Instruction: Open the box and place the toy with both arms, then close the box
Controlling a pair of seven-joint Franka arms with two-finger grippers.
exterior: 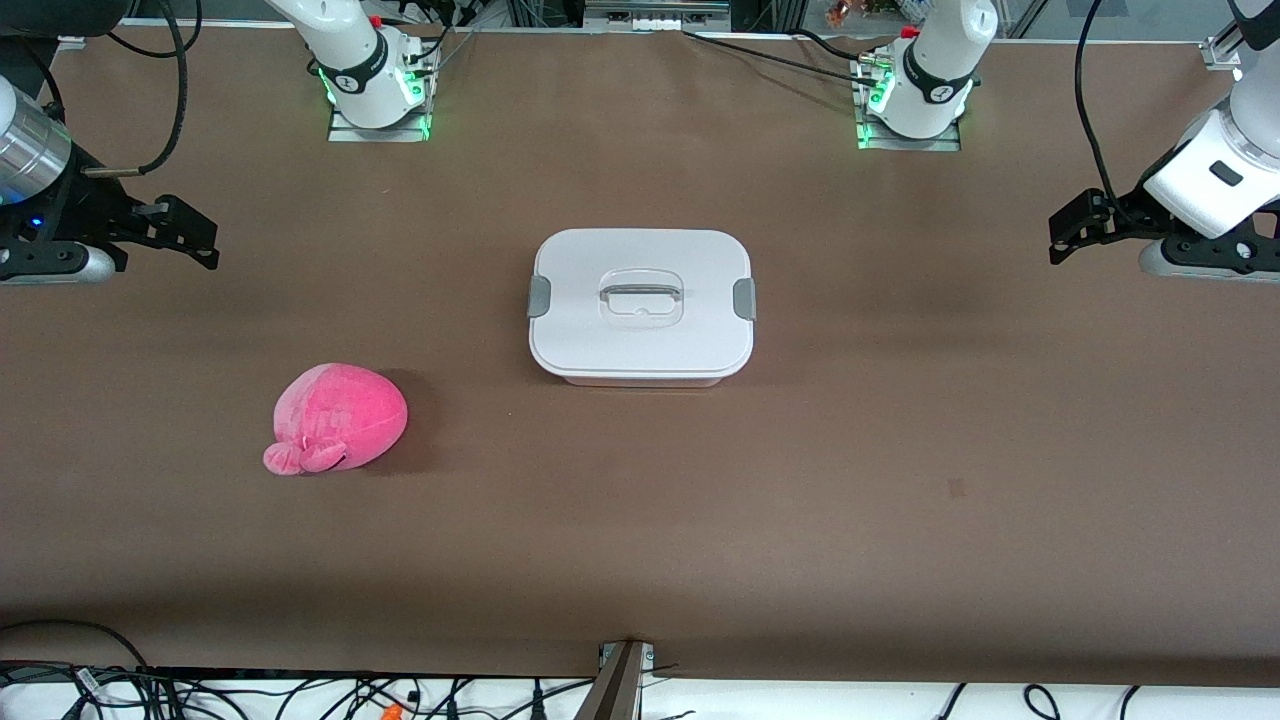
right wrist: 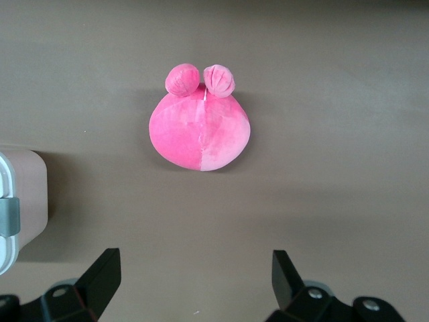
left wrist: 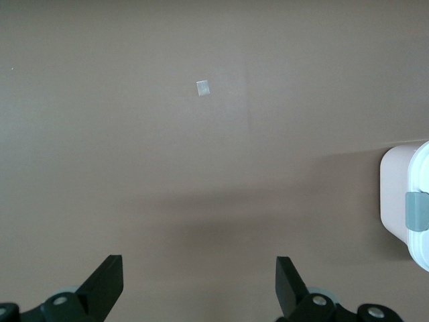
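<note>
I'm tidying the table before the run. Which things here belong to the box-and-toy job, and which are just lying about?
Belong to the job:
- box, lid on, both grey clips down
- pink plush toy, nearer the front camera, toward the right arm's end
- left gripper and right gripper, both waiting, jaws open

Lying about:
- small pale scrap on the table

Right end effector (right wrist: 194, 285) above the brown tabletop (right wrist: 335, 100), its 2 black fingers (right wrist: 100, 278) spread wide apart with nothing between them. The pink toy (right wrist: 200, 134) lies on the tabletop, its 2 small nubs pointing away from the end effector. A corner of the box (right wrist: 20, 208), with 1 grey clip (right wrist: 8, 216), shows at the frame edge, apart from the toy.
</note>
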